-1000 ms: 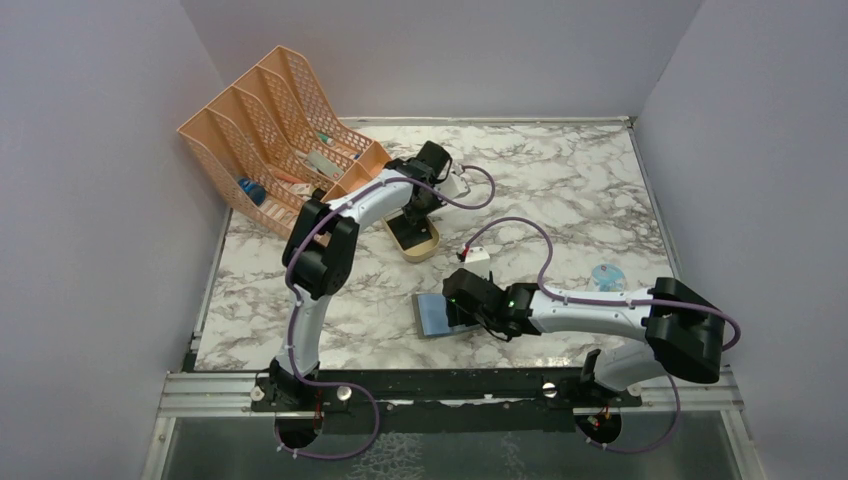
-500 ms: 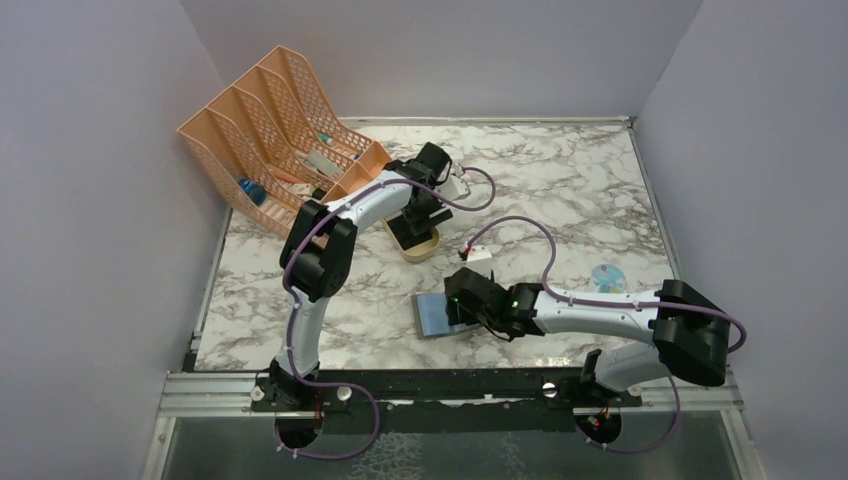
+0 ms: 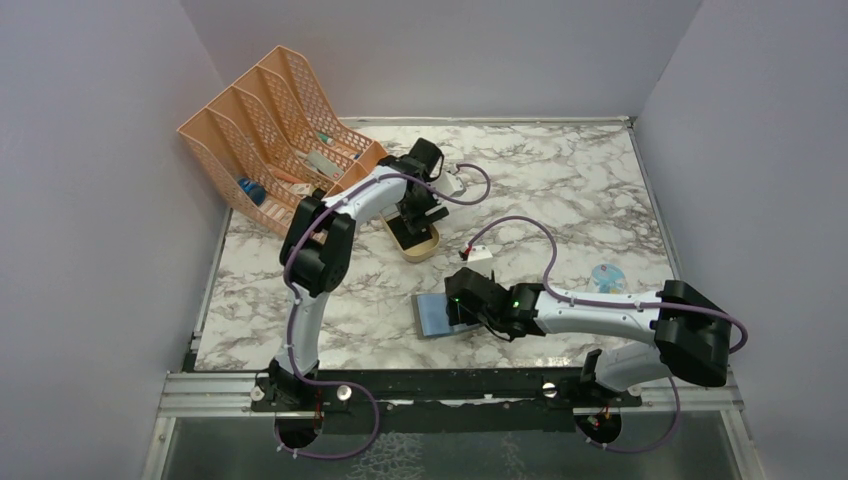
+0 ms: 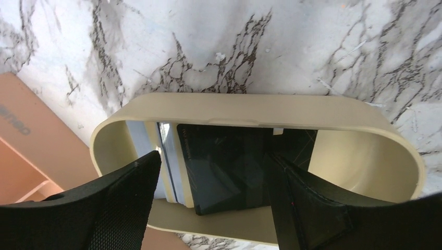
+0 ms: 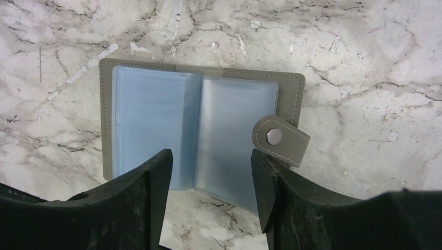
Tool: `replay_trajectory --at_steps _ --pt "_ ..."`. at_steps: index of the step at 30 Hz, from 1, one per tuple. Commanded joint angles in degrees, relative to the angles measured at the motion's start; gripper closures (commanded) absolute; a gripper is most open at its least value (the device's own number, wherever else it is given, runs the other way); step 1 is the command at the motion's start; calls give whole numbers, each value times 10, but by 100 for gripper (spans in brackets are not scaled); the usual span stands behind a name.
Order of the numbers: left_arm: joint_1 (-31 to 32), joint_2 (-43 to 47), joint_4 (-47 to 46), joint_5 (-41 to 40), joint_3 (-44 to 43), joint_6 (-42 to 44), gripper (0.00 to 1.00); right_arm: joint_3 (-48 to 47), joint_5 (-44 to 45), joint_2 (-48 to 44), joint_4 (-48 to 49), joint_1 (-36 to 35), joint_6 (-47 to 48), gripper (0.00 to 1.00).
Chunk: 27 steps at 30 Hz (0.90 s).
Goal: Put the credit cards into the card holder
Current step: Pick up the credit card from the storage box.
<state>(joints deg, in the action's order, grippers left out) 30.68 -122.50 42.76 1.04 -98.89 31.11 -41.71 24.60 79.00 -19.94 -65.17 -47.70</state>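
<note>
The credit cards lie in a tan oval tray (image 4: 250, 104): a dark card (image 4: 229, 161) on top, and whitish card edges (image 4: 174, 166) beside it. My left gripper (image 4: 213, 182) hangs open over the tray, one finger on each side of the dark card, holding nothing. From above, this gripper (image 3: 415, 212) sits at the tray (image 3: 425, 245). The card holder (image 5: 198, 135) lies open on the marble, grey outside with blue-grey pockets and a snap tab (image 5: 279, 139). My right gripper (image 5: 211, 177) is open over its near edge, also empty. From above, the card holder (image 3: 432, 315) shows left of the right gripper (image 3: 462, 308).
A large peach mesh file rack (image 3: 280, 130) stands at the back left, close to the left arm's elbow and the tray. A small blue round object (image 3: 607, 277) lies at the right, near the right arm. Walls enclose the table on three sides.
The left gripper's jaws have spread wide over the tray and its wrist has shifted slightly back and left. The right arm and the card holder have not moved.
</note>
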Motion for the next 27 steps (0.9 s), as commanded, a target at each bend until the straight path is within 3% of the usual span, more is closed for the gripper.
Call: replay_trajectory --at_steps 1,4,11,21,24,27 --pt "-6 -29 4 20 -6 15 27 -4 24 -9 -8 1 -2 43" --pt "-7 -35 5 23 -10 17 28 -9 26 -6 -9 1 1 43" --pt "-8 -19 39 80 -22 11 17 -12 31 -4 -11 2 4 42" --pt "-10 -69 37 32 -26 22 16 -14 34 -9 -15 1 8 43" --pt "-10 -73 35 23 -32 25 20 -11 34 -14 -13 1 7 43" --pt "-10 -75 31 -3 -40 27 31 -10 34 -15 -14 2 5 43"
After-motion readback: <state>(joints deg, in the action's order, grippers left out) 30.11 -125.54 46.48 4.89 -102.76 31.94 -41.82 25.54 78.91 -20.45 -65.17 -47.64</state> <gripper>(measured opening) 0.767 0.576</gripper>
